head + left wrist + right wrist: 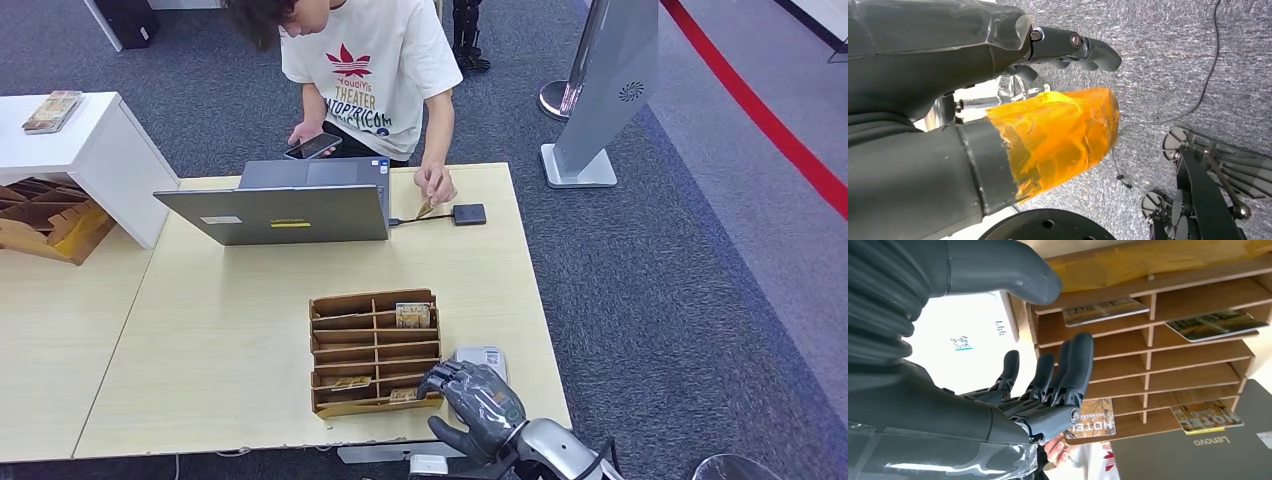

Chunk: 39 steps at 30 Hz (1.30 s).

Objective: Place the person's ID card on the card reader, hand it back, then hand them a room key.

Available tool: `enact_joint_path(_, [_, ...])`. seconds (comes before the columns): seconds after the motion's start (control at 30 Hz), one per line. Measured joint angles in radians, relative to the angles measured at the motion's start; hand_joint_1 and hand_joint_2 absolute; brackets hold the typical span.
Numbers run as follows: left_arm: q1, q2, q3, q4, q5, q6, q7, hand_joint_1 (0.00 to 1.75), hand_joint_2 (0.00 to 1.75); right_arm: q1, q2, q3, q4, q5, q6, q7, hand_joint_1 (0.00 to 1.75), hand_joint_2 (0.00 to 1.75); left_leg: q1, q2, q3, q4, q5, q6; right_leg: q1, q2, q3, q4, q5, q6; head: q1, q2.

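Where legible, "Lenovo" on laptop [1198, 455]

A grey laptop [285, 205] (lid open) sits beside a phone [313, 146].

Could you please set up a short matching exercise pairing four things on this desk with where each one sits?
Things:
1. grey open laptop
2. small black card reader
3. brown wooden slotted card rack
4. robot's right hand

Places:
A. at the table's near edge, beside the rack
B. cabled to the laptop, by the person's hand
C. middle of the table
D. far side, in front of the person

Pairs: 1-D, 2-B, 3-C, 4-A
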Motion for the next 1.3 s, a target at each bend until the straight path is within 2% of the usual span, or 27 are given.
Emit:
enact_joint_path(0.67, [-0.001, -0.007, 0.018, 0.0, -0.035, -0.006, -0.007, 0.0, 0.0, -0.062, 0.083, 0.024, 0.009, -0.036, -0.018, -0.018, 0.82, 1.75, 0.0, 0.0, 0.0, 0.0, 0.0, 0.0, 0.0, 0.0, 0.0, 0.0, 0.0, 0.0, 0.0, 0.0])
enact_joint_path(1.3, [-0.001, -0.008, 0.035, 0.0, -0.068, -0.012, -0.017, 0.0, 0.0, -0.085, 0.091, 0.077, 0.064, -0.068, 0.016, -0.029, 0.82, 1.75, 0.0, 0.0, 0.0, 0.0, 0.0, 0.0, 0.0, 0.0, 0.0, 0.0, 0.0, 0.0, 0.0, 0.0])
